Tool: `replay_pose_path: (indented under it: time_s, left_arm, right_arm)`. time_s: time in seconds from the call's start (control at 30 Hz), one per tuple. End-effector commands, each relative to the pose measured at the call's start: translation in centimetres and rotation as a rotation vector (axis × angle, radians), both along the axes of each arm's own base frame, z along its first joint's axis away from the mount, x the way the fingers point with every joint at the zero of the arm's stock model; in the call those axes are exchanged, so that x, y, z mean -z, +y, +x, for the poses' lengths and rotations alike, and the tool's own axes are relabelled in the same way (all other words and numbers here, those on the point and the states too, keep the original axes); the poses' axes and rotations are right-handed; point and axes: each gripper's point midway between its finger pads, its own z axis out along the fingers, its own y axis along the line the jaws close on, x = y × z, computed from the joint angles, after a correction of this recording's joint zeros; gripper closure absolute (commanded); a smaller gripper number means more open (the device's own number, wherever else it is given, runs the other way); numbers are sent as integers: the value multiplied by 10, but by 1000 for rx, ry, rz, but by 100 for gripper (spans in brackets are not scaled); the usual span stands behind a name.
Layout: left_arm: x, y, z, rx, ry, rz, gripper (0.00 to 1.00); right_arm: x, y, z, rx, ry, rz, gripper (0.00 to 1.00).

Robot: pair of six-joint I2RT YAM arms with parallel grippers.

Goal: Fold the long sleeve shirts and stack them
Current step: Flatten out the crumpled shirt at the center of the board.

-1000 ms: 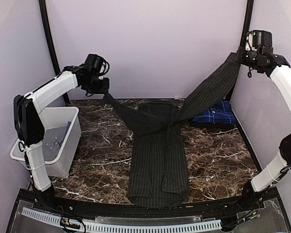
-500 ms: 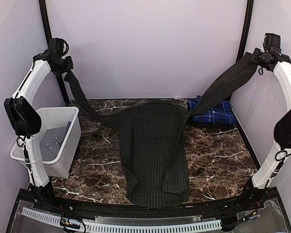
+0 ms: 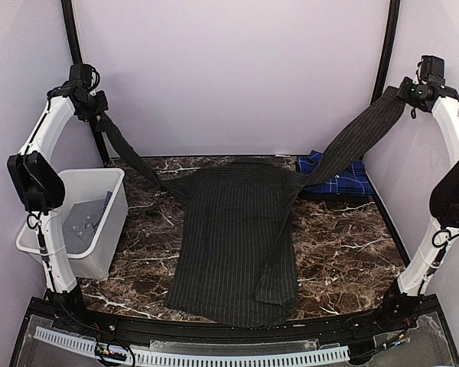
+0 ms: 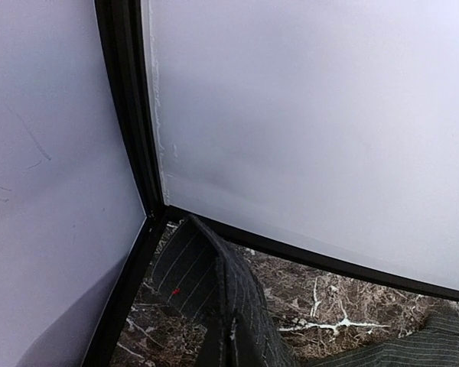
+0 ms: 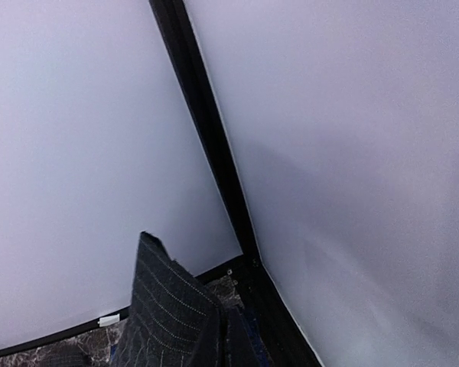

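Now that both arms have swung high and apart, left fingers (image 3: 96, 113) and right fingers (image 3: 402, 92) each pinch a sleeve end, now uncrossed, while the black shirt (image 3: 237, 245) spreads flat on the bench (image 3: 344, 245) — ready for folding.

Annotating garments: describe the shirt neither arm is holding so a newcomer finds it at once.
Start at the dark marble table, then go to its far right corner. Lying there is the blue-and-navy plaid shirt, the only coloured, checked garment. The black pinstriped shirt is spread mid-table with both sleeves lifted.
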Motion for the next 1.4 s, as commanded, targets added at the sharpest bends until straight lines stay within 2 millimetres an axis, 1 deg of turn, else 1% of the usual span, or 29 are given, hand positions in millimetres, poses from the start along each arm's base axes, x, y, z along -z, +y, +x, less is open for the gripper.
replay_pose_path:
  time_s: [0.0,0.07,0.1,0.13,0.17,0.2,0.23,0.3,0.33,0.43,0.47,0.5,0.53,0.57,0.6,0.63,0.67,0.7,0.73,0.8,0.83,0.93,1.0,1.07,1.17,1.2,1.23,1.3,1.37]
  left_arm:
    - [-4,-25,-3,78,0,-39,100]
    - [2,-52,-2,145,16,-35,100]
    - [3,-73,-2,184,22,-29,100]
    - [8,-84,-2,204,32,-18,100]
    - [10,-106,-3,245,38,-14,100]
    - [21,-118,-4,270,60,-18,100]
    - [26,-137,-6,301,67,-24,100]
    - [47,-163,-10,343,109,-40,100]
    - [65,-173,-12,368,142,-49,100]
    - [100,-218,-25,446,208,-63,100]
    - [119,-226,-29,457,238,-68,100]
    - [128,-239,-34,476,255,-89,100]
    - [148,-247,-40,488,293,-97,100]
    - [159,-250,-43,484,315,-115,95]
    - [175,-257,-49,498,353,-125,84]
    - [182,-259,-52,501,371,-130,80]
    - [192,-263,-57,507,395,-126,72]
    - [195,-266,-60,515,404,-126,67]
    - [199,-272,-65,526,417,-123,56]
    - [198,-282,-71,543,416,-115,47]
    - [199,-286,-74,546,419,-118,46]
    - [197,-315,-83,601,385,-177,44]
    - [206,-336,-91,655,392,-261,44]
    - [218,-349,-95,677,408,-329,44]
    - [243,-356,-93,675,430,-372,45]
    - [248,-357,-92,665,437,-384,46]
    - [262,-356,-91,653,460,-384,46]
    - [276,-351,-89,619,486,-371,47]
    - [290,-338,-89,574,510,-348,47]
  right_arm:
    - [2,56,8,-153,-17,-9,100]
    - [15,88,9,-222,11,-26,100]
    - [21,108,9,-258,22,-39,100]
    - [27,121,9,-278,33,-51,100]
    - [34,134,7,-300,51,-63,100]
    - [44,151,6,-332,74,-71,100]
    - [56,161,4,-344,106,-80,100]
    - [78,185,-3,-390,156,-82,100]
    - [88,199,-8,-424,173,-75,100]
    - [137,241,-29,-497,271,-91,100]
    - [158,252,-37,-516,315,-91,100]
    - [185,259,-48,-529,372,-90,100]
    - [203,266,-57,-540,410,-87,100]
    - [223,270,-66,-545,453,-85,100]
    - [238,271,-74,-545,489,-83,100]
    - [253,272,-83,-545,524,-80,99]
    - [263,273,-90,-553,546,-74,97]
    - [268,276,-96,-562,558,-73,93]
    - [270,277,-102,-564,566,-82,89]
    - [267,282,-112,-564,566,-101,79]
    - [263,288,-117,-573,561,-106,75]
    - [251,311,-129,-615,524,-97,62]
    - [246,338,-136,-677,503,-69,58]
    - [246,369,-141,-745,491,-52,56]
    - [259,412,-145,-826,519,-56,55]
    - [270,426,-146,-855,542,-58,54]
    - [275,439,-146,-881,547,-55,54]
    - [287,460,-148,-926,563,-46,54]
    - [298,474,-147,-953,584,-34,54]
